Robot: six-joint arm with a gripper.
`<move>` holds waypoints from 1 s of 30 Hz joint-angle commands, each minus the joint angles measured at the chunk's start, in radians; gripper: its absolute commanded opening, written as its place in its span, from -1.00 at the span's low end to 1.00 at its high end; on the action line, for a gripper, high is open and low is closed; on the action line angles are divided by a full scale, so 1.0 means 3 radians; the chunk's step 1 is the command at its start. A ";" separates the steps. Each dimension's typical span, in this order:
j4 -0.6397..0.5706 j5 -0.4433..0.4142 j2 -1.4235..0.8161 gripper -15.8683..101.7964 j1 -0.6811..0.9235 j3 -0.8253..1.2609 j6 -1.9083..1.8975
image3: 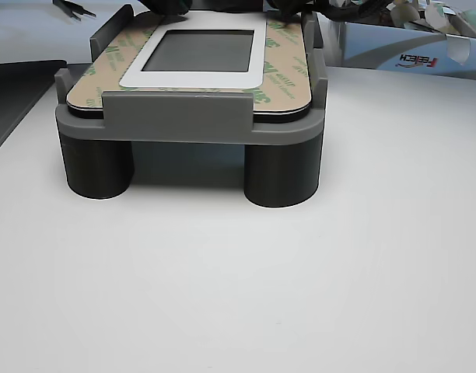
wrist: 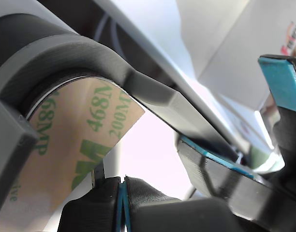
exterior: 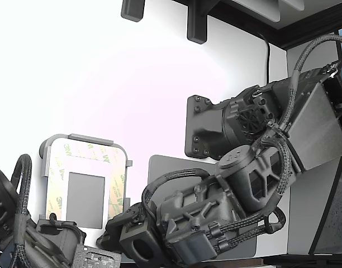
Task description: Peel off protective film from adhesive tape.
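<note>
The adhesive tape frames a small grey rectangle point(exterior: 86, 198) on a white plate point(image3: 193, 78) held in a grey fixture point(image3: 183, 116). Its protective film point(exterior: 116, 187) is tan with green 3M print and lies flat in the other view. Close up in the wrist view, the film point(wrist: 66, 145) tucks under the fixture's rounded corner point(wrist: 99, 58). My gripper point(wrist: 123, 195) sits at the film's edge, its dark fingertips pressed together with only a thin blue seam between them. Nothing shows inside that seam. In the exterior view my gripper point(exterior: 112, 237) is at the plate's near right corner.
A second arm point(exterior: 20, 234) reaches in from the exterior view's lower left. Black parts with blue pads point(wrist: 278, 82) stand close beside my fingers in the wrist view. A dark grey mat point(exterior: 171, 167) lies under my arm. A box point(image3: 409, 47) is behind the fixture.
</note>
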State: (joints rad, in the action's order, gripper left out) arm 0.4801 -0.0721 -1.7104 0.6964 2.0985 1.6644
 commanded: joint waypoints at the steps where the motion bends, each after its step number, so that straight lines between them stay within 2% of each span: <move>1: -0.0020 -0.0010 -0.0107 -0.92 -0.0026 -0.0061 0.0015; 17: -0.0133 -0.0041 -0.0210 -0.92 -0.0026 0.0087 0.0077; 30: -0.0077 0.0041 0.0010 -0.92 -0.0082 -0.0184 0.0179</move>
State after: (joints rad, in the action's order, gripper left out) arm 0.4633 -0.0644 -1.6920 0.6888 2.0724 1.7165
